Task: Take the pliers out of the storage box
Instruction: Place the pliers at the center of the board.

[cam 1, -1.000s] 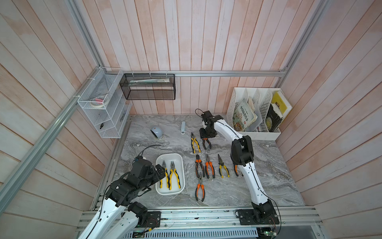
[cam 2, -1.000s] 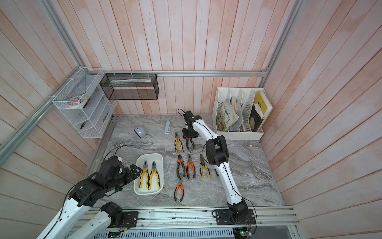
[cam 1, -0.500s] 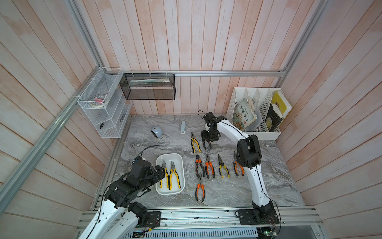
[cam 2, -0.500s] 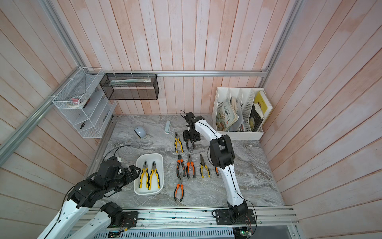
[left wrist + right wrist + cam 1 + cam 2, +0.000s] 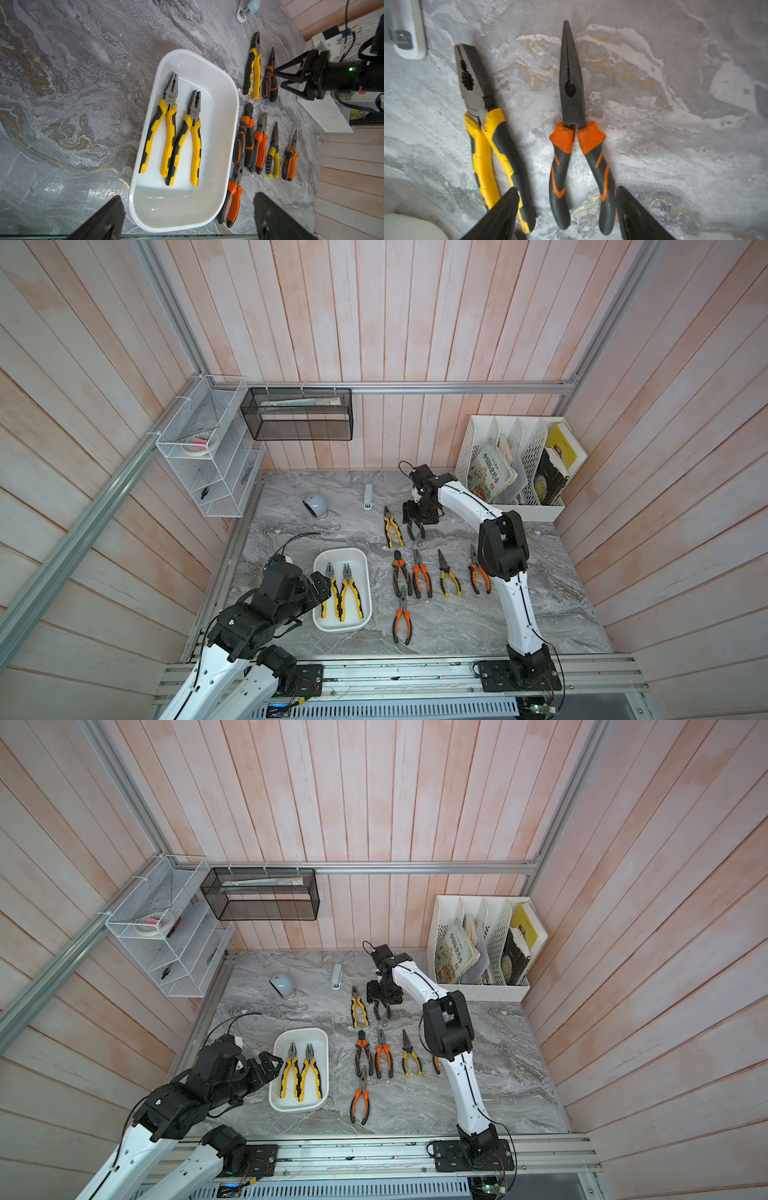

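- The storage box [image 5: 341, 550] lies on the marble table with two yellow-and-black pliers [image 5: 166, 126] inside, side by side, noses pointing to its far end
- Their inner handles lie close, seemingly touching near the handle ends
- Seven more pliers lie flat on the table beyond the box's long wall, on the side away from the left gripper [image 5: 188, 197]
- That gripper hovers at the box's opposite long wall with its jaws spread as wide as they go, holding nothing
- The right gripper [image 5: 565, 190] is well beyond the box's far corner, low over a long-nosed orange-and-black pair [image 5: 572, 99]
- Its jaws are parted on either side of that pair's handles; the pair lies flat on the table and looks free, so this reads as a set-down, not a grasp
- A yellow-handled pair [image 5: 481, 116] lies just beside it on the side towards the box
- Judged step: most of the emptying is done, with two pairs left in the box
- The next move calls for a gripper to drop inside the walls, straddle one pair only, close across it and lift it clear of the rim without dragging its neighbour
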